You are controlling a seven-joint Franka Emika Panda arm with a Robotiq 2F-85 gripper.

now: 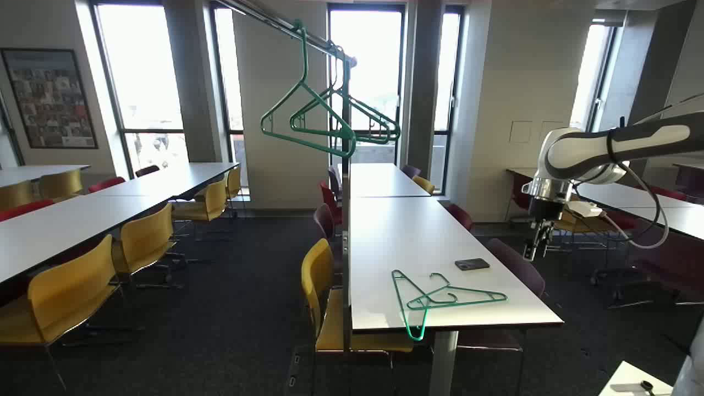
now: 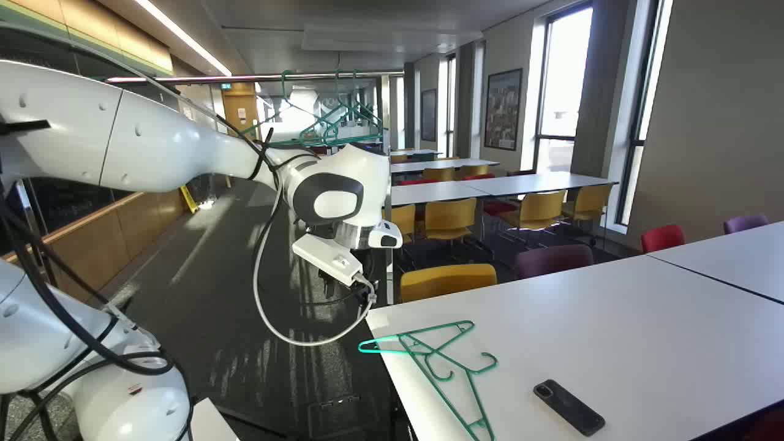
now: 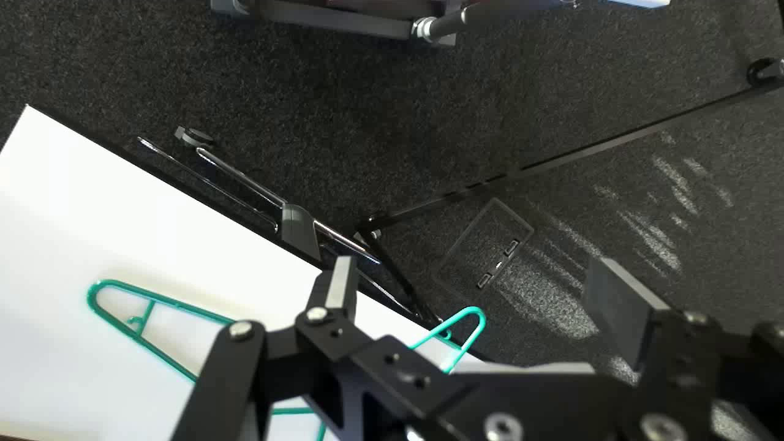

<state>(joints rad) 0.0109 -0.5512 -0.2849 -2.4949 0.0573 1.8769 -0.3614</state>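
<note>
Table (image 2: 582, 324) bears two hangers (image 2: 432, 351) (green, crossed) and a phone (image 2: 569, 407).

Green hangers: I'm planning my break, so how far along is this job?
Seemingly done: several green hangers hang from the rail. In hand: nothing; the gripper is open and empty. Seemingly left: two hangers lie overlapping on the table, one jutting past its edge.

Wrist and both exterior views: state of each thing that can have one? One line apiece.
End effector: open, nothing in its grasp.
Overhanging green hanger: lying flat, one end past the edge of the table.
Other loose green hanger: wholly on the table, crossing the overhanging one.
Rack hangers: hung by their hooks on the rail.
Phone: lying flat, apart from the hangers.
Yellow chair beside the table: upright.
</note>
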